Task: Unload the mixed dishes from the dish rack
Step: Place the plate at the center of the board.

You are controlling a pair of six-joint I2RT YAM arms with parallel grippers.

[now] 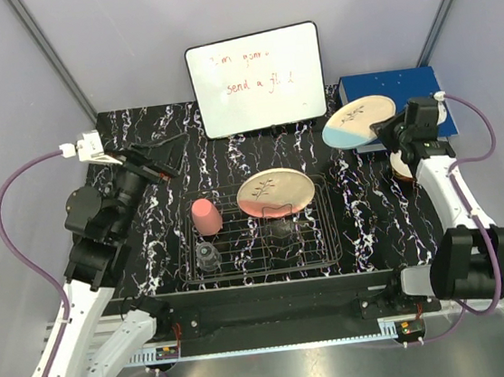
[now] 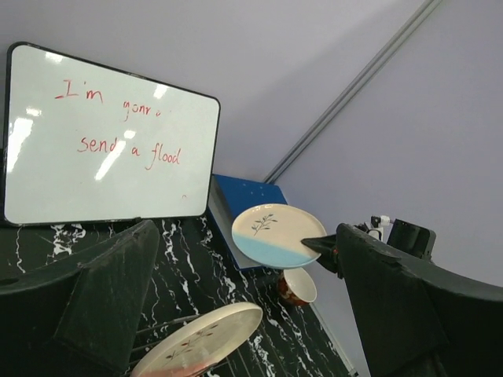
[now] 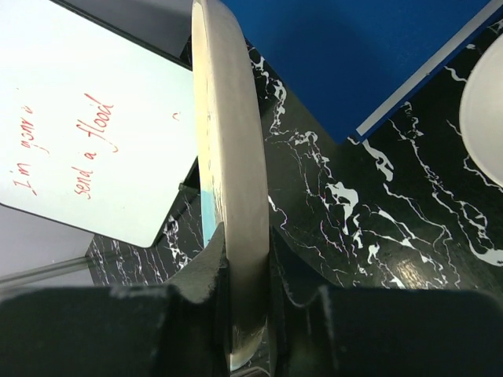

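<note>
From above, the right end effector (image 1: 382,128) is gripping the right rim of the smaller cream plate with blue band (image 1: 358,122). It is holding the plate tilted in the air at the back right of the tabletop (image 1: 362,199), beside a blue box (image 1: 386,87) and well apart from the dish rack (image 1: 263,242). The large cream plate with pink band (image 1: 275,192) is leaning in the rack. The pink cup (image 1: 206,216) and small clear glass (image 1: 208,255) are sitting at the rack's left end. The left end effector (image 1: 156,158) is hovering at the back left.

In the left wrist view, its fingers (image 2: 118,290) are spreading wide around nothing. Beyond them, the blue-banded plate (image 2: 275,234) is hanging above the cream bowl (image 2: 299,287).

In the right wrist view, the plate (image 3: 232,181) is appearing edge-on, with fingers (image 3: 196,287) clamping both faces.
</note>
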